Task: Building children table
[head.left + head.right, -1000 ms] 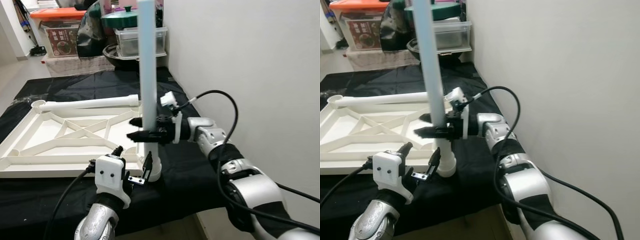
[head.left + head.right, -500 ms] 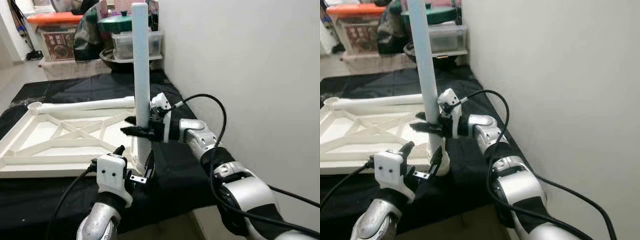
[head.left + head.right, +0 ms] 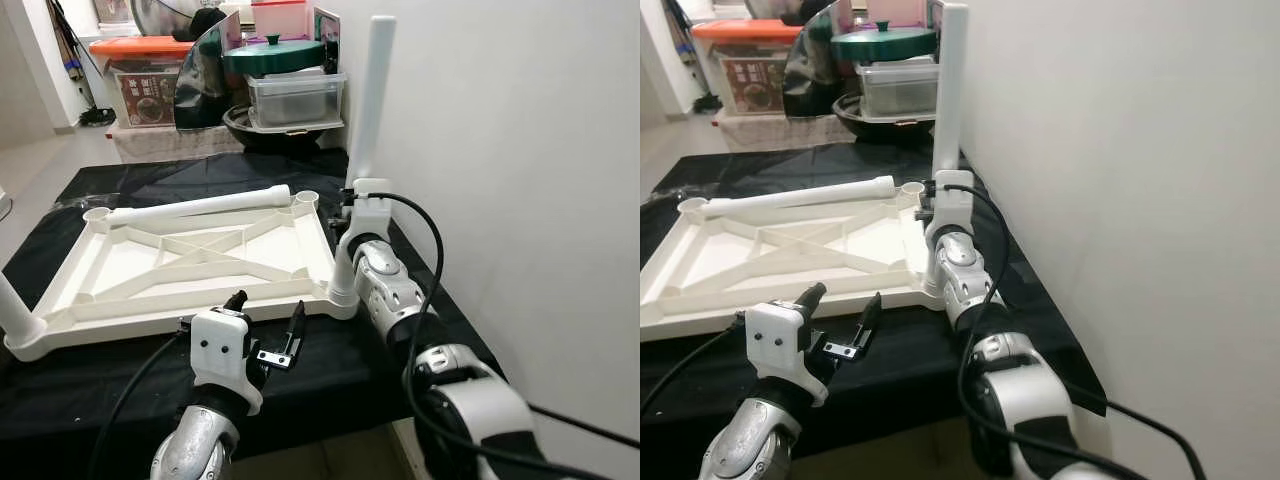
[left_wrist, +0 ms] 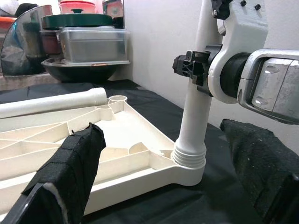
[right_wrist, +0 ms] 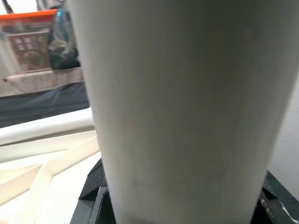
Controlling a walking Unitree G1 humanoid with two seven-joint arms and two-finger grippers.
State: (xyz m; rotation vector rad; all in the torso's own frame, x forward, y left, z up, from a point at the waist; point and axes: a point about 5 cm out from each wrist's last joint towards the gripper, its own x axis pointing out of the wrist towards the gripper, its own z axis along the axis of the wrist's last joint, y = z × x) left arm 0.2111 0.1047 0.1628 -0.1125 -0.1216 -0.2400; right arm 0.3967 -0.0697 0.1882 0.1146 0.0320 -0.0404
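The right gripper (image 4: 194, 65) is clamped on the upright table leg (image 3: 366, 140), below mid-height of the leg, right of centre in the left eye view; in the right wrist view the pale leg (image 5: 177, 107) stands directly against the camera with black finger pads (image 5: 93, 186) showing at either side of it. The foot of this leg sits in the corner socket (image 4: 189, 161) of the upside-down white tabletop (image 3: 150, 265), which lies flat across the middle left of the head views on a black cloth (image 3: 340, 400). The left gripper (image 3: 268, 335) hovers low in the centre of the frame, just in front of the tabletop's near edge, its two black fingers (image 4: 70, 172) spread apart and holding nothing, pointing toward the socketed leg. A second leg (image 3: 195, 205) lies loose along the far edge of the tabletop, and a third leg (image 3: 12, 310) stands in the corner at the far left edge of the frame. At the upper centre, beyond the cloth, are a clear plastic box (image 3: 295, 98) with a green lid (image 3: 275, 55) on it and an orange-lidded bin (image 3: 140, 70); a white wall (image 3: 520, 150) takes up the right side.
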